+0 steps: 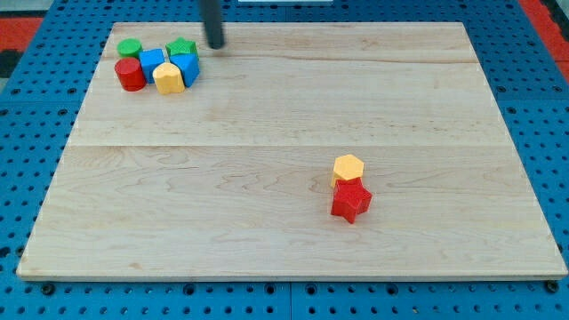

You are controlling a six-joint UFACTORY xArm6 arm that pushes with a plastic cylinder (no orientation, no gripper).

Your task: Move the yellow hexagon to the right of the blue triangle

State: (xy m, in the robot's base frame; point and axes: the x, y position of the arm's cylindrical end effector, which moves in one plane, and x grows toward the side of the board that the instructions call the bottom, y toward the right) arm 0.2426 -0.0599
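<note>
The yellow hexagon (348, 167) lies right of the board's middle, touching the red star (351, 202) just below it. Two blue blocks sit in a cluster at the top left. One (188, 67) is on the cluster's right side and looks like the triangle. The other (152, 61) is further left, its shape unclear. My tip (216, 46) is near the view's top, just right of the green star (181, 47) and up and right of the blue triangle. It is far from the yellow hexagon.
The cluster also holds a green cylinder (131, 48), a red cylinder (130, 75) and a second yellow block (169, 78) touching the blue blocks. The wooden board (267, 240) lies on a blue pegboard.
</note>
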